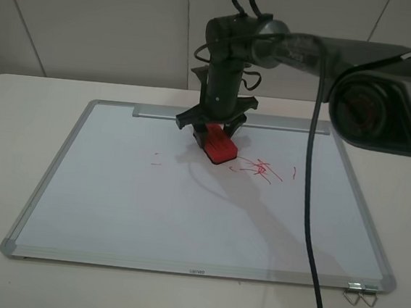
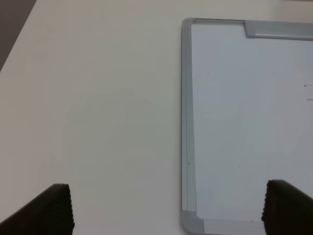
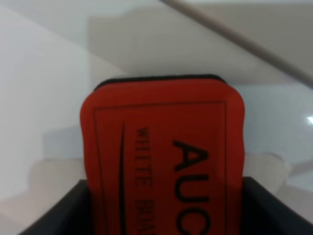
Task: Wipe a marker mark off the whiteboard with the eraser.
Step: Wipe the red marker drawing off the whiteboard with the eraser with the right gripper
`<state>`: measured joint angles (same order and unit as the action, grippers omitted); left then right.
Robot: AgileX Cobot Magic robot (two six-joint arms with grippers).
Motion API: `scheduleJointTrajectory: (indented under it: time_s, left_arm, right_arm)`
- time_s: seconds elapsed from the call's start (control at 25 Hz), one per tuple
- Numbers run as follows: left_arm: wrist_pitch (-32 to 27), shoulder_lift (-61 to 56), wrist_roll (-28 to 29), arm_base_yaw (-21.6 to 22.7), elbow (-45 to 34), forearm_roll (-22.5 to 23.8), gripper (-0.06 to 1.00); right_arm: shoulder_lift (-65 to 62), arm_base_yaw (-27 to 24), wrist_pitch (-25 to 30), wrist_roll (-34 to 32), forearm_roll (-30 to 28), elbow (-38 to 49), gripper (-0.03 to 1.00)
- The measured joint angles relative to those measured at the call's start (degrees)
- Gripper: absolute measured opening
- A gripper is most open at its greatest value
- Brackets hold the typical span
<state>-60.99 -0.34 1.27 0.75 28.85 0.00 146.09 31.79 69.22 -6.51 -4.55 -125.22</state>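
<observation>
Exterior high view: a large white whiteboard with a thin silver frame (image 1: 149, 214) lies flat on the pale desk (image 1: 21, 107), its silver tray bar (image 1: 158, 112) along the far edge. The black right gripper (image 1: 213, 131) reaches down over the far middle of the board, its jaws pinching the small red rectangular eraser (image 1: 219, 145). The eraser hangs tilted, its lower end down at the board surface, though I cannot tell whether it touches. Just right of the eraser sits a dense red squiggle (image 1: 262, 170) with a short separate dash (image 1: 295, 171) beside it. To the left of the eraser, apart from it, the marker mark (image 1: 156, 160) shows only as a couple of faint red flecks. A black cable (image 1: 309, 208) hangs across the right side of the board, and a small metal wire clip (image 1: 361, 293) lies at the near right corner. Left wrist view: the left gripper (image 2: 166, 210) hovers with its jaws spread wide and holding nothing, one dark fingertip over the bare desk and the other over the board, with a grey corner cap (image 2: 191, 224) of the frame between them; two tiny pink flecks sit at the far side of the board. Right wrist view: the red eraser fills the frame, clamped between the dark jaws, with black lettering and a thin outline on its top and a dark felt edge at its far end, above the white board.
</observation>
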Motion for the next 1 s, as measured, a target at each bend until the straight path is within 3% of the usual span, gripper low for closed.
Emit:
scheduleJointTrajectory:
  time_s: [0.72, 1.0]
  left_arm:
    - [0.0, 0.0, 0.0, 0.0, 0.0, 0.0, 0.77]
    - [0.0, 0.0, 0.0, 0.0, 0.0, 0.0, 0.77]
  right_arm:
    - [0.1, 13.76, 0.11, 0.06, 0.83, 0.0, 0.51]
    - [0.1, 16.2, 0.18, 0.06, 1.25, 0.0, 0.51]
